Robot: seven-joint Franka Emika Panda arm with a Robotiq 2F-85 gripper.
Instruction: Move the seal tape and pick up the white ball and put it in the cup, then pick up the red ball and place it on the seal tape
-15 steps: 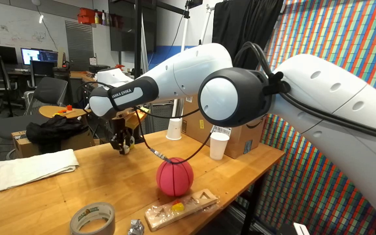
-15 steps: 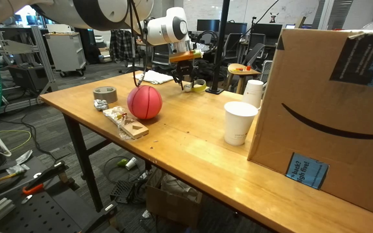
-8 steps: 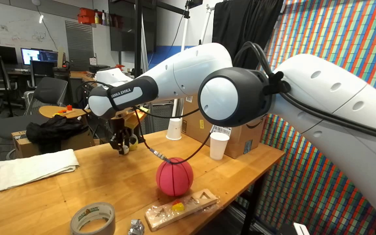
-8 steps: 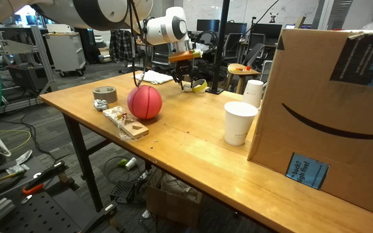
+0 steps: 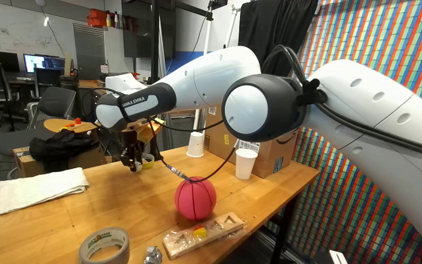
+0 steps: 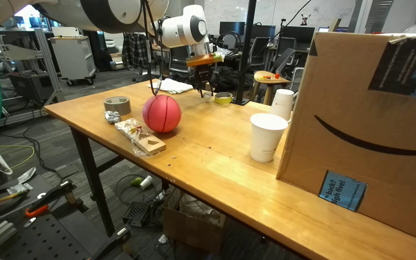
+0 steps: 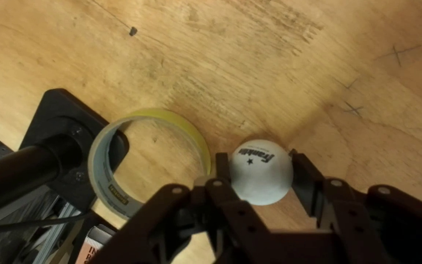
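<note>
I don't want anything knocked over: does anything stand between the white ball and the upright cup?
Nothing visible, from the white ball in the gripper to the upright cup. The yellow tape roll and red ball lie to either side of the direct line.

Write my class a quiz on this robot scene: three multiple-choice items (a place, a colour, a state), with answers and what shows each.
1. Where is the small white ball marked Franklin?
A. inside the brown cardboard box
B. in the grasp of the black two-fingered gripper
C. on the folded white cloth

2. What colour is the large rubber ball with dark seam lines?
A. green
B. blue
C. red-pink

3. How is the white disposable cup nearest both exterior cameras set on the wooden table?
A. upright
B. on its side
C. upside down

1 B: in the wrist view, the jaws sit closed against both its sides.
2 C: both exterior views show it red-pink.
3 A: in both exterior views its wide rim is on top.
</note>
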